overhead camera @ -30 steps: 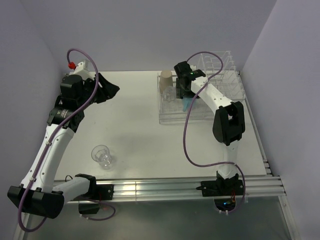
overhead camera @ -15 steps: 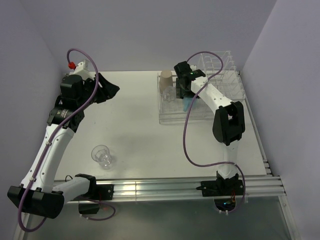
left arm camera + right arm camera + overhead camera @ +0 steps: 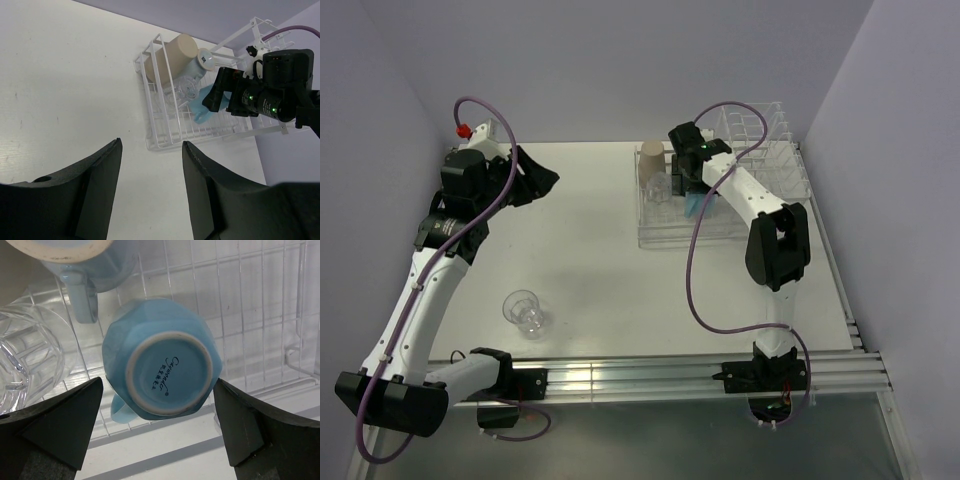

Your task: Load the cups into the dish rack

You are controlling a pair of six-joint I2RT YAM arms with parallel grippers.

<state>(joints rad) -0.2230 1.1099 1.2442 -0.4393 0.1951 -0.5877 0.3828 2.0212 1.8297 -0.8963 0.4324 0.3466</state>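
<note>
Light blue cup (image 3: 165, 375) noted inverted in the dish rack (image 3: 250, 315). Its printed base is turned toward the right wrist camera, mouth down on the wires, axis along the line of sight. A handle is seen at its lower left. The right hand (image 3: 159, 385) is spread wide over it, one finger to either side with a gap at each; nothing is gripped. Just beyond the cup a light blue mug (image 3: 75, 252) is cut off by the frame edge, handle pointing toward the cup. A clear tumbler (image 3: 25, 360) is cropped at the left, its rim not seen. From above, the rack's long axis is seen to run left to right, with the upright dividers (image 3: 760, 125) at the far right end. A tan paper cup (image 3: 651, 155) is placed in the far left corner; which end is up cannot be told. A second clear tumbler (image 3: 525, 312) is found well apart on the worktop (image 3: 590, 260), near the left arm's base, its pose hard to read. The left hand (image 3: 150, 200) is held open and empty, high over the far left.
</note>
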